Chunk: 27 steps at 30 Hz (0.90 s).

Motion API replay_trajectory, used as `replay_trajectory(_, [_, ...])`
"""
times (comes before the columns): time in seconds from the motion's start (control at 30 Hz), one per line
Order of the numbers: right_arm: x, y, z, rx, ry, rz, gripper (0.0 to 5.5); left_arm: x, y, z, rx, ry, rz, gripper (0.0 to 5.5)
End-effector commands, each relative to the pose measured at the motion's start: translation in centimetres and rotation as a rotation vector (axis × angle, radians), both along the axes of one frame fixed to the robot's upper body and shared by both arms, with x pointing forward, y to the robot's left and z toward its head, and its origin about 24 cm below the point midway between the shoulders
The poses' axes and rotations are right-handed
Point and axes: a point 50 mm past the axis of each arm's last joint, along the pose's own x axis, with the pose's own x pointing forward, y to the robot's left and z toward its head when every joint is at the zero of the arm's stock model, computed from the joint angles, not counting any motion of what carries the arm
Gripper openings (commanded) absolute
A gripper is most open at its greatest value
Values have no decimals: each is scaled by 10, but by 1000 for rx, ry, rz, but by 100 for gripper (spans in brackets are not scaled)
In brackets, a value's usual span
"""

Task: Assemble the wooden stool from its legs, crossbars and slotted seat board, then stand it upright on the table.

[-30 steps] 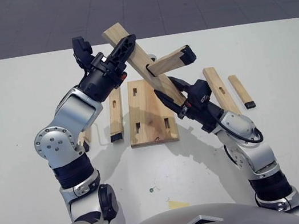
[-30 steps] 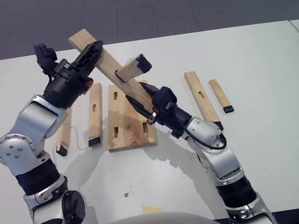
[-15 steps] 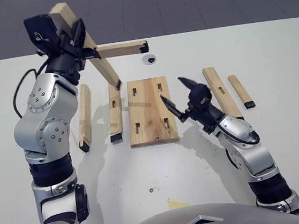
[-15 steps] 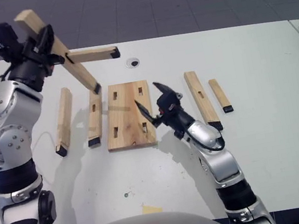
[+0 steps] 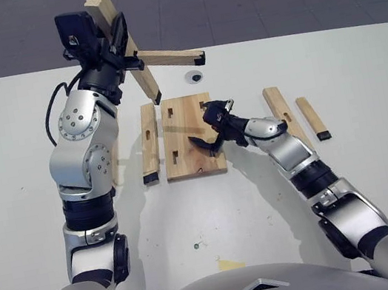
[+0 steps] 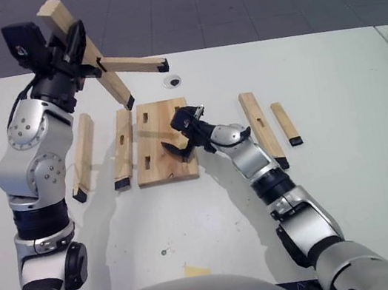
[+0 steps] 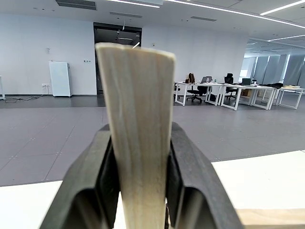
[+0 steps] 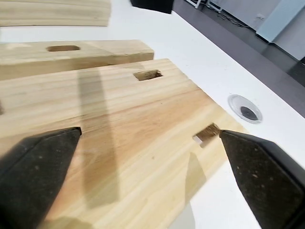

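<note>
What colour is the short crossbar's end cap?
Black; the crossbar shows best in the right eye view.

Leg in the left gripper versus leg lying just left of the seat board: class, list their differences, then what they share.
Pose: the held leg is raised and tilted, clamped in the left gripper; the lying leg rests flat on the table. State: the held leg carries a crossbar sticking out sideways; the lying leg's slot is empty. Both are pale wood with a black end.
</note>
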Motion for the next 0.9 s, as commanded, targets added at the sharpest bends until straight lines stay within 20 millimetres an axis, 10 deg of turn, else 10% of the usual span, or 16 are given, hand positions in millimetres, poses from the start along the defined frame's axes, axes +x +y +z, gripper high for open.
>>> replay_trajectory(0.03, [-24, -46, -57, -176, 191, -228, 540, 0, 2, 3, 6, -16, 14, 105])
replay_trajectory(0.2, [-45, -35, -62, -131, 177, -249, 540, -1, -1, -1, 10, -7, 16, 105])
replay_trajectory(0.3, [-42, -22, -31, 103, 21, -290, 540, -2, -3, -2, 12, 1, 3, 105])
replay_trajectory(0.47, [-37, -70, 12, 232, -236, -560, 540, -2, -2, -5, 16, 7, -6, 105])
replay_trajectory(0.63, [-70, -92, -12, 63, -87, -504, 540, -5, 0, -4, 17, -1, 0, 105])
replay_trajectory(0.9, [-101, -54, -28, 92, 115, -239, 540, -3, 3, 10, -122, -1, -36, 105])
